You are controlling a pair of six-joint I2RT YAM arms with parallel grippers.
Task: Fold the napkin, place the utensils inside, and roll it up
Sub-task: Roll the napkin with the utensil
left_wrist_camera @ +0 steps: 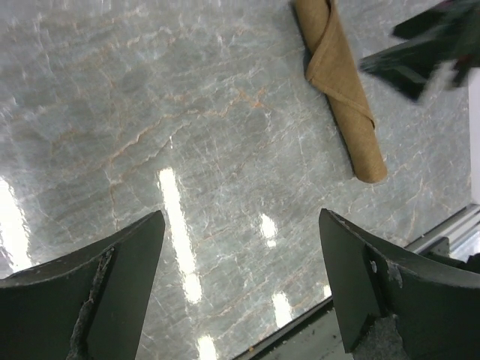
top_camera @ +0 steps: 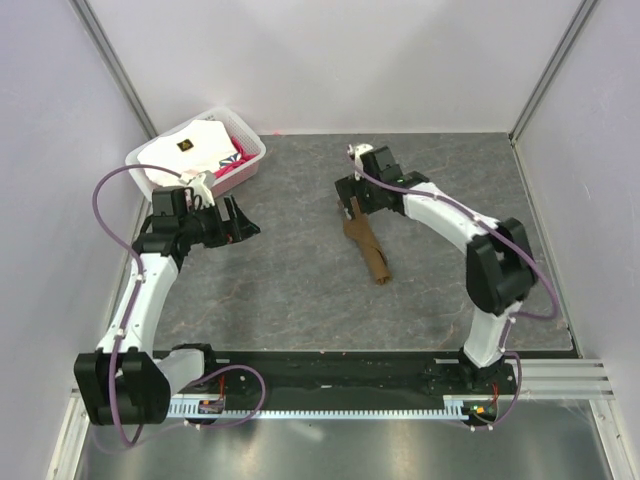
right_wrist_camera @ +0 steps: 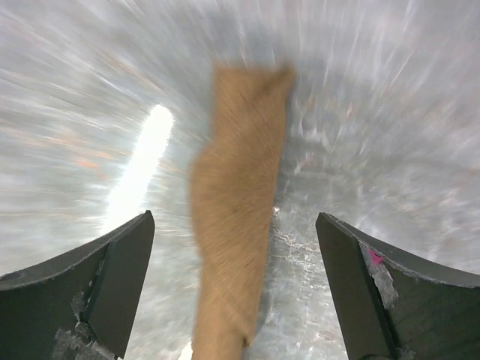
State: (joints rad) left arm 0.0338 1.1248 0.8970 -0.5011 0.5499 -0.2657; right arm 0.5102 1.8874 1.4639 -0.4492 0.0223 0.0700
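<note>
The brown napkin lies rolled into a tight tube on the grey table, slanting from upper left to lower right. In the left wrist view the napkin shows at the top right. The utensils are hidden from view. My right gripper hangs open just above the roll's far end; in the blurred right wrist view the napkin runs between the spread fingers without touching them. My left gripper is open and empty, well to the left of the roll, over bare table.
A white basket holding white and pink folded cloths stands at the back left, just behind the left arm. Walls close in the table on three sides. A black rail runs along the near edge.
</note>
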